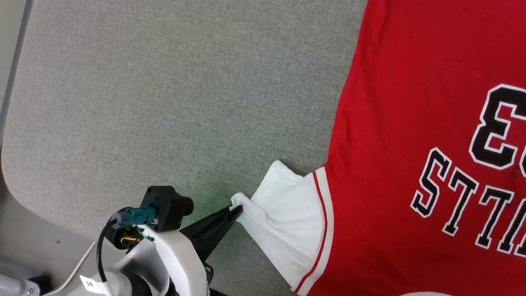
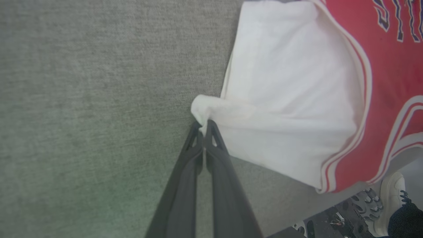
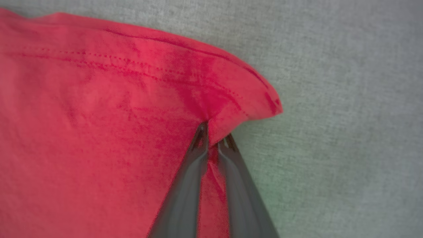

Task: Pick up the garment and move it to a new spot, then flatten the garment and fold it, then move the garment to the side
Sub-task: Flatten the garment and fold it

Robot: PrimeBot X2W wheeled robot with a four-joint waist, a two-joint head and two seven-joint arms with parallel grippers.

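Left jaws: my left gripper [image 1: 236,211] is clamped tight on the outer corner of the white sleeve [image 1: 287,218] of the garment [image 1: 390,123]. The corner is bunched at my fingertips, lower centre of the head view.
Right jaws: my right gripper [image 3: 213,135] is pinched on red cloth just inside a hemmed corner of the garment, centre of the right wrist view. A ridge of cloth sits between my two fingers.
Sleeve: lower centre of the head view, drawn to a point at my left tips. Red-white trim marks where it joins the red body.
Garment: printed side up along the right of the head view, running off the top, right and bottom edges.
Lettering: black, white-edged lettering [image 1: 460,197] at the right edge, upside down from my head.
Surface: grey felt-like table top [image 1: 164,102] across the left and upper left. The garment lies on it.
Periphery: a white shoe [image 2: 391,195] at the lower right corner of the left wrist view, past the table edge.
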